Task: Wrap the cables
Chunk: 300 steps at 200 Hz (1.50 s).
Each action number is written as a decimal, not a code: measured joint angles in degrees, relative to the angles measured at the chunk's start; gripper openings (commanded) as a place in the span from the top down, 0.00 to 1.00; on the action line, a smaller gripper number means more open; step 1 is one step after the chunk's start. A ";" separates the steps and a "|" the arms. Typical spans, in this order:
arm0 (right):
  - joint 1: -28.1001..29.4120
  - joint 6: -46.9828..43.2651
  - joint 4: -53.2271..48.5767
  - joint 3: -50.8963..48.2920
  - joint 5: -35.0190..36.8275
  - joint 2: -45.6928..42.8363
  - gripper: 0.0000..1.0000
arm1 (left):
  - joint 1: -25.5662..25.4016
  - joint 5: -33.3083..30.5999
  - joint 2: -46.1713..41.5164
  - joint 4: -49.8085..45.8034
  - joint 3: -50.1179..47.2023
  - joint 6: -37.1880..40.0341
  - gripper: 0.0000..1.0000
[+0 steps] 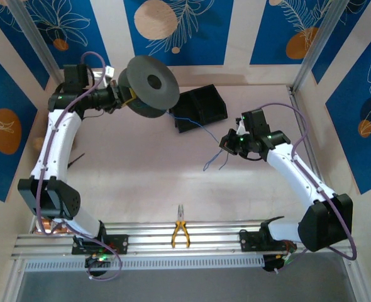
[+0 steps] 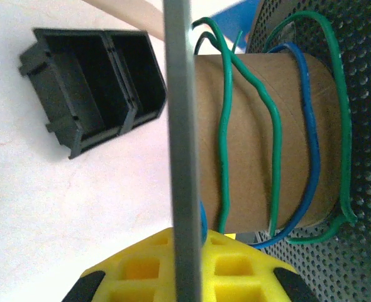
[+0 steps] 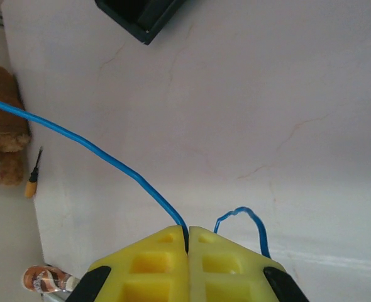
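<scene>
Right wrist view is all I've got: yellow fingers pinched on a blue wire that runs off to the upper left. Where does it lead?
Observer: Overhead, the blue wire runs from your right gripper over to a grey spool.
Operator: What's holding the spool?
Observer: The left gripper is shut on the edge of one flange.
Operator: Any wraps on yet?
Observer: Yes. The left wrist camera shows blue and green wire looped loosely around the cardboard core.
</scene>
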 measured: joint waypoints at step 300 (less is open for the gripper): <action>-9.66 -6.34 -7.08 16.37 -4.85 4.02 1.00 | -33.03 -39.95 4.02 -23.87 5.35 36.04 1.00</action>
